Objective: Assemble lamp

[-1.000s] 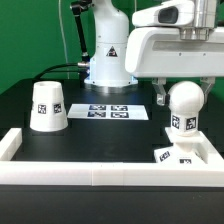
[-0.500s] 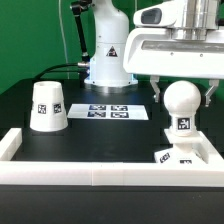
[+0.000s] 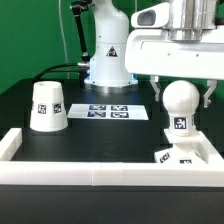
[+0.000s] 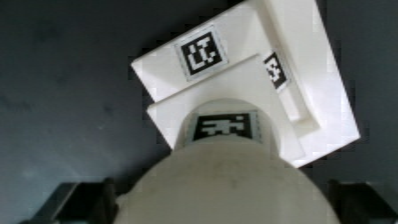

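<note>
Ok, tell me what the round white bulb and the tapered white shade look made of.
Round white bulb: probably hard plastic, smooth and slightly glossy, with a soft highlight on its dome. Tapered white shade: likely the same plastic, more matt, evenly lit walls.

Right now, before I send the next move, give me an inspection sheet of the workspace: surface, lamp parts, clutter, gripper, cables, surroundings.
Surface: black table top, with a low white U-shaped wall standing on it; marker board lies flat near the middle.
Job's things: bulb stands upright on the base, in the corner on the exterior view's right; shade sits wide end down, alone on the exterior view's left.
Clutter: nothing seen.
Gripper: gripper straddles the bulb, one finger on each side; contact cannot be told.
Cables: thin dark cable behind the arm's pedestal, off the work area.
Surroundings: green backdrop.
</note>
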`<state>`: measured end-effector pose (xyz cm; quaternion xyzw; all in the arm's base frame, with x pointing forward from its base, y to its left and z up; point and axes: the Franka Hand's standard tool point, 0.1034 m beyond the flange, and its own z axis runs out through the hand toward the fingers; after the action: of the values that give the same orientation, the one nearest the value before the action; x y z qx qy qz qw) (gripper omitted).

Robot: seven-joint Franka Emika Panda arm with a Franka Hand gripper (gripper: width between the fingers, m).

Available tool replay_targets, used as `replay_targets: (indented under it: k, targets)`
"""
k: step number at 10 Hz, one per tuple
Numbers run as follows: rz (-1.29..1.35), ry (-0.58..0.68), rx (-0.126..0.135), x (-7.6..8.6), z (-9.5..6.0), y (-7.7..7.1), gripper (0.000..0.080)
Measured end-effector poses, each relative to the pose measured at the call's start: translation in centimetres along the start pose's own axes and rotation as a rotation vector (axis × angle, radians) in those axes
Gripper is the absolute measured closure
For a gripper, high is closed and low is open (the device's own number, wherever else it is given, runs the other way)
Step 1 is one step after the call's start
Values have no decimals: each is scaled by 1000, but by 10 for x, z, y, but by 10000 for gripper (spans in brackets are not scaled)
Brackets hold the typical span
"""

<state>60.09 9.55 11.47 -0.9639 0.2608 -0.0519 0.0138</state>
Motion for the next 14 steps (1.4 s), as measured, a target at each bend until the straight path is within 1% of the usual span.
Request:
replay_targets:
  k: [1,2,3,6,7,8,11,13,14]
  targets:
    - [130,-18,3,-3,0,-1,220]
    - [229,-40,-2,-5,0,-3,220]
    - [328,-63,0,-6,0,-4,220]
    - [618,-138,18,-9,0,-8,220]
    - [714,-153,17,-9,0,-9,220]
    - [796,-173,3,-12,1,-10,220]
    - [935,-184,-1,-14,2,-12,220]
    - [987,-191,-3,-16,2,-15,220]
    - [959,-190,-1,-16,2,-15,220]
